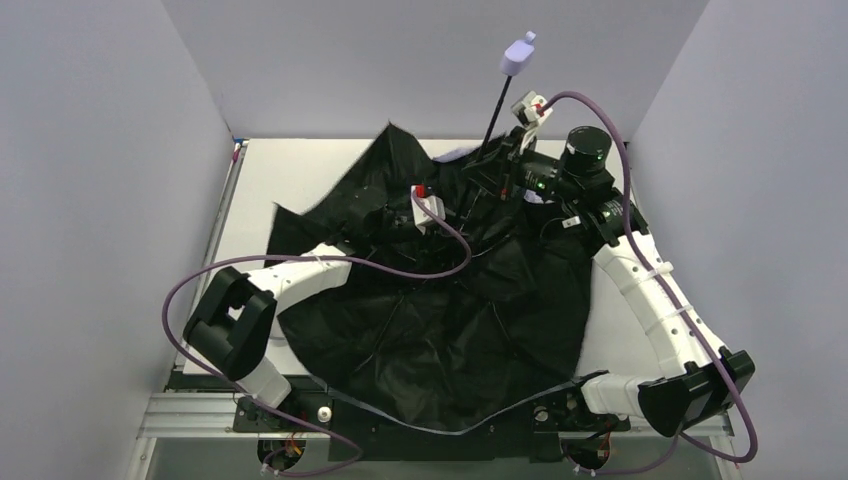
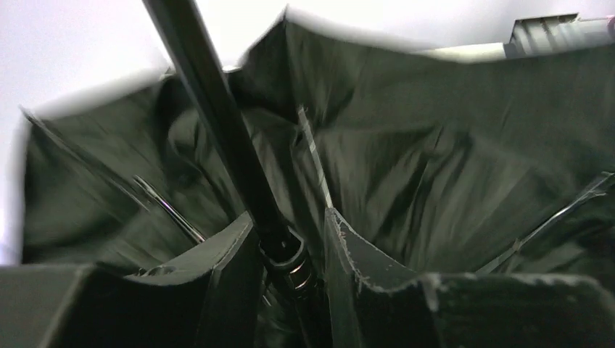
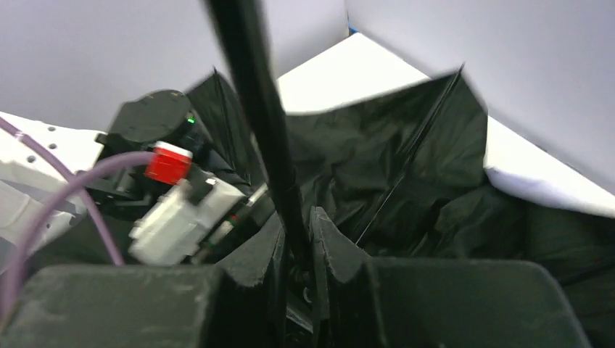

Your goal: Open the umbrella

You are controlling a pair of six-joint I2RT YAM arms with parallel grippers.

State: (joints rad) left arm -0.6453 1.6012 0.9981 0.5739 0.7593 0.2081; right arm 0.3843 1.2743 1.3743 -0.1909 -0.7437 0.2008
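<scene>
The umbrella lies upside down on the table, its black lining (image 1: 430, 330) spread upward and half unfolded. Its thin black shaft (image 1: 497, 110) rises toward the back, with the lavender handle (image 1: 518, 55) at the top. My right gripper (image 1: 497, 158) is shut on the shaft, which runs up between its fingers in the right wrist view (image 3: 296, 232). My left gripper (image 1: 462, 215) is lower, near the hub. In the left wrist view it (image 2: 289, 232) is slightly open round the runner (image 2: 286, 250) on the shaft (image 2: 210, 94). Ribs (image 2: 170, 210) show against the lining.
The white table (image 1: 300, 170) shows at the back left and along the right edge (image 1: 610, 330). Grey walls enclose three sides. Purple cables (image 1: 300, 262) loop over the canopy. The left wrist camera (image 3: 181, 214) sits close beside the right fingers.
</scene>
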